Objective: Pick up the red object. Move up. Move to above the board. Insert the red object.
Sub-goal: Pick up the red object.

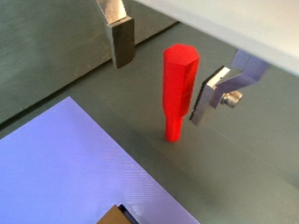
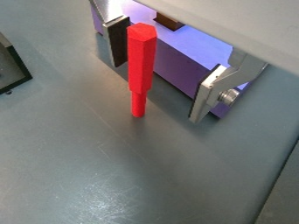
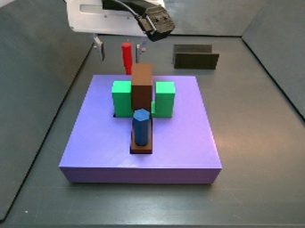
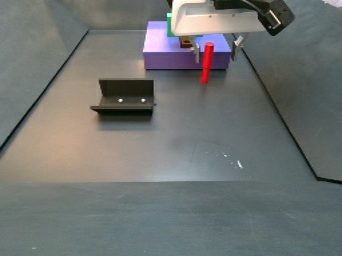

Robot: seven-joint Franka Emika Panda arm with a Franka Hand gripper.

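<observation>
Straddling the upright red peg [image 2: 140, 68] on the grey floor beside the purple slab [image 1: 70, 166], the gripper [image 2: 163, 74] holds its fingers spread, not touching, so closing should pinch its upper shaft.

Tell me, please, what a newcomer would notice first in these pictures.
Probably the bright red object, standing upright on the grey floor between the open gripper's fingers, which do not touch it. Next, the large purple slab beside it, carrying the brown board, two green cubes and a blue peg.
</observation>
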